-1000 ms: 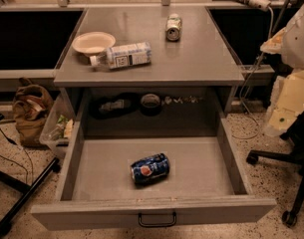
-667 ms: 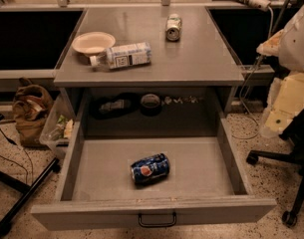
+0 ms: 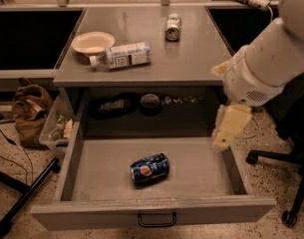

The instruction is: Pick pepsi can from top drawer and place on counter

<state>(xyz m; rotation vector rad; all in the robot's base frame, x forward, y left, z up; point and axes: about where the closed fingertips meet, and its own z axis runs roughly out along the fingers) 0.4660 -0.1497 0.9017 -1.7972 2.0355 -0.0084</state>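
Observation:
The pepsi can (image 3: 149,168) lies on its side on the floor of the open top drawer (image 3: 201,176), near the middle and towards the front. The drawer's dark handle (image 3: 156,219) shows on its front panel. The counter (image 3: 196,56) is the grey top above the drawer. My gripper (image 3: 227,128) hangs from the white arm (image 3: 263,66) over the drawer's right wall, to the right of the can and well above it, holding nothing that I can see.
On the counter lie a silver-green can (image 3: 173,27), a white-labelled plastic bottle (image 3: 122,55) and a pale bowl (image 3: 93,42). A brown bag (image 3: 31,114) and a bin (image 3: 57,128) stand on the floor at left. Chair legs (image 3: 291,183) stand at right.
My arm has swung left and down, bringing the gripper from beside the cabinet to over the drawer's right wall. The can has not moved.

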